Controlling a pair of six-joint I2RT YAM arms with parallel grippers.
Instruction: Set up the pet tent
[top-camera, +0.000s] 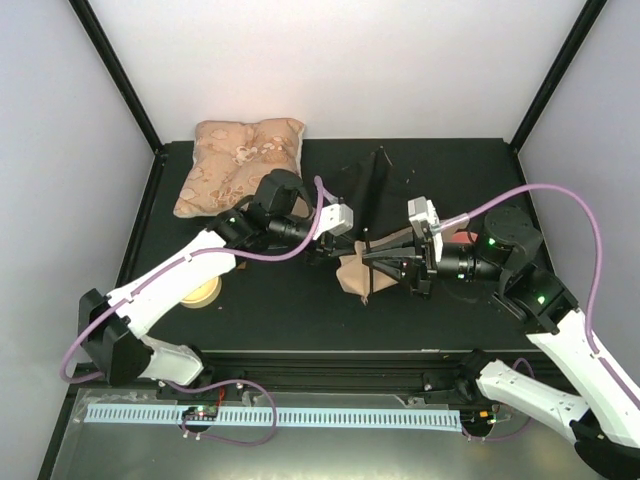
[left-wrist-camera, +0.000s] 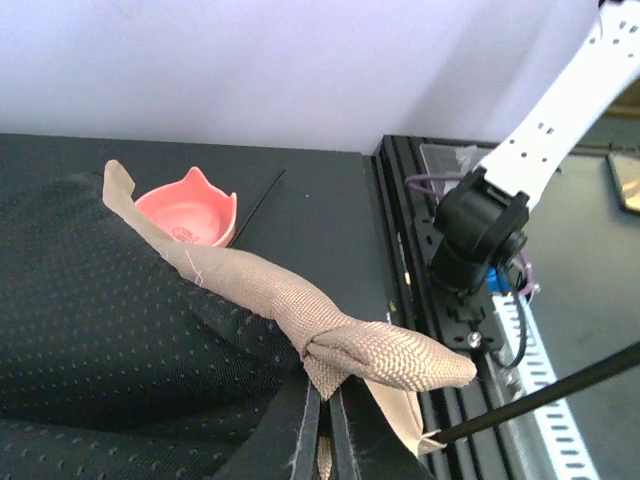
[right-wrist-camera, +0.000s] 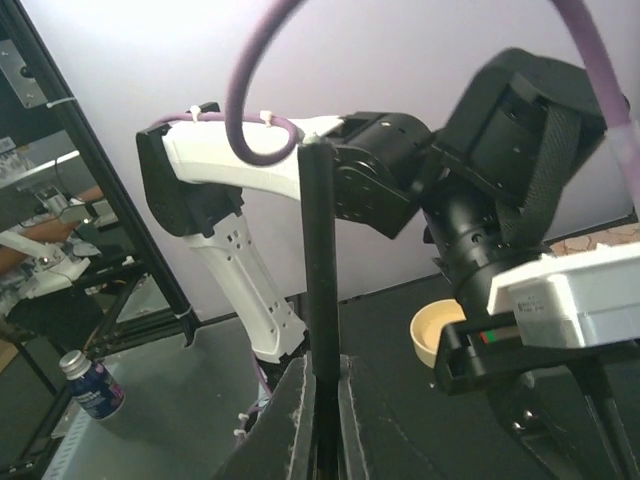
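Note:
The pet tent lies crumpled mid-table, with tan fabric (top-camera: 356, 275) and thin black poles (top-camera: 372, 190) behind it. In the left wrist view its tan webbing edge (left-wrist-camera: 380, 350) runs over the dotted black lining (left-wrist-camera: 100, 330). My left gripper (left-wrist-camera: 327, 410) is shut on a fold of that webbing, and it sits just left of the fabric (top-camera: 333, 248). My right gripper (right-wrist-camera: 322, 400) is shut on a black tent pole (right-wrist-camera: 320, 280), which stands up between its fingers. It meets the fabric from the right (top-camera: 385, 262). Another pole (left-wrist-camera: 560, 385) crosses low on the right.
A beige floral cushion (top-camera: 240, 165) lies at the back left. A cream bowl (top-camera: 205, 292) sits under the left arm, and a pink cat-eared bowl (left-wrist-camera: 190, 215) stands beyond the fabric. A small bottle (right-wrist-camera: 90, 385) stands off the table's edge.

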